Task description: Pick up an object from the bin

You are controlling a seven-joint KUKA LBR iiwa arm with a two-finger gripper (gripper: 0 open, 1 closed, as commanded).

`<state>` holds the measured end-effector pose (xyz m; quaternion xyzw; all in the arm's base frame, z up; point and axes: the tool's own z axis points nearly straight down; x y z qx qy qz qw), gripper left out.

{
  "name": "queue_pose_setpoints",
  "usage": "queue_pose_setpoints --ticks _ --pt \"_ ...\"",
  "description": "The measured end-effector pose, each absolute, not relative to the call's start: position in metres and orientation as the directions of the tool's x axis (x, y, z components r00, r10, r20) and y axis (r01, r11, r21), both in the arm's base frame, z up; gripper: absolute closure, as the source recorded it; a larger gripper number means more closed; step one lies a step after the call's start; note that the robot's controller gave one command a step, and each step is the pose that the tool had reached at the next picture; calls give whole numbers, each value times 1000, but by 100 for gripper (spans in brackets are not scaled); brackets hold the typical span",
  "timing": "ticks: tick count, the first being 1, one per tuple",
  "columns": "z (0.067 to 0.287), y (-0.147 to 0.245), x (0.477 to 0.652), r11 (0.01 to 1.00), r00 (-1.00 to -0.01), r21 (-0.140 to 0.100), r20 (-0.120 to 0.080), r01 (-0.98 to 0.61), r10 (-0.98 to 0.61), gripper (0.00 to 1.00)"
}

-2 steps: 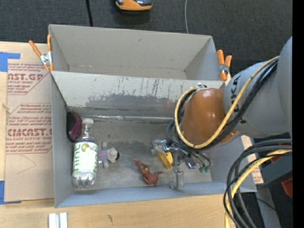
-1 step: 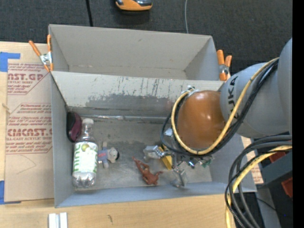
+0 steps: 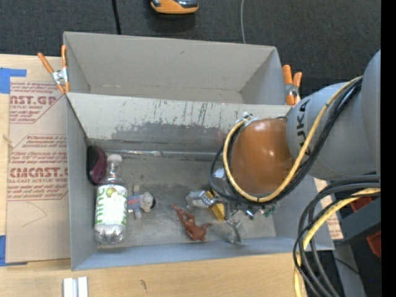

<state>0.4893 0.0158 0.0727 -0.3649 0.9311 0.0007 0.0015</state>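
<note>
The gripper (image 3: 234, 229) hangs low over the bin's (image 3: 167, 79) floor at its near right. I cannot tell whether its jaws are apart or together. A reddish-brown toy animal (image 3: 193, 226) lies just left of it, and a clear bottle (image 3: 110, 212) lies at the far left.

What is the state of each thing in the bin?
bottle: lying on its side, cap on.
purple thing: against the side wall, by the bottle's cap.
doll: lying beside the bottle.
red-brown toy: lying beside the gripper.
gripper: low in the bin, by the near wall.
</note>
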Motion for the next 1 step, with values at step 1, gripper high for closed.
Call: queue_pose_setpoints --ticks 1 --pt "72 22 490 756 -756 -3 -5 -654 -654 0"
